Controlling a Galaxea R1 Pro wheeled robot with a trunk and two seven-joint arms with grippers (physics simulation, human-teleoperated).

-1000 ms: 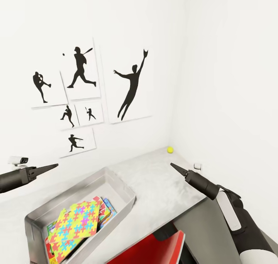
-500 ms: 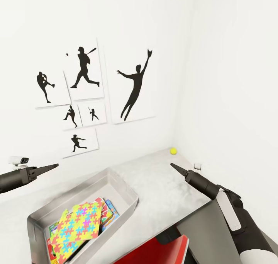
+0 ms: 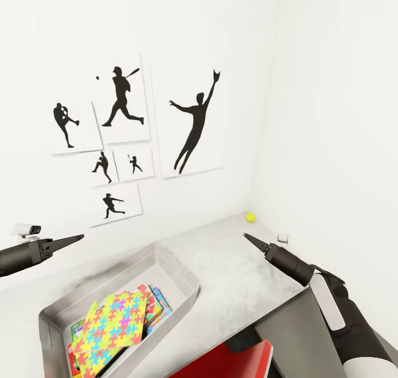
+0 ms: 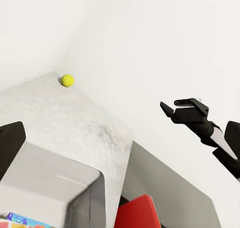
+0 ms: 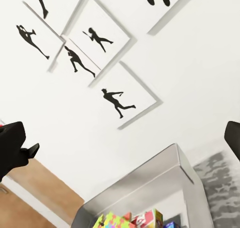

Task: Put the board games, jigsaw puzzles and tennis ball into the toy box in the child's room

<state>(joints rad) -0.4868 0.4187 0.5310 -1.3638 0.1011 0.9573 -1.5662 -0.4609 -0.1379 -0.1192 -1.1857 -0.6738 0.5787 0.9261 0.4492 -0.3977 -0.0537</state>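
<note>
The pale grey toy box point(image 3: 172, 260) stands on the table point(image 3: 243, 281) at lower left. Inside it a jigsaw puzzle point(image 3: 113, 325) lies on top, with printed board games point(image 3: 160, 307) showing beneath its edges. The yellow tennis ball point(image 3: 250, 217) rests in the table's far corner by the walls, and the ball point(image 4: 67, 80) shows in the left wrist view too. My left gripper point(image 3: 77, 237) hovers left of the box, open and empty. My right gripper point(image 3: 247, 236) hangs over the table between box and ball, open and empty. The bed is out of view.
Black baseball silhouette pictures point(image 3: 190, 126) hang on the wall behind the table. A red chair point(image 3: 232, 361) sits tucked under the table's near edge. A small white block point(image 3: 283, 238) sits on my right arm, and a white device point(image 3: 26, 229) at far left.
The whole picture has shifted slightly, so the camera has moved. Both arms hold the same pose and nothing on the table has moved.
</note>
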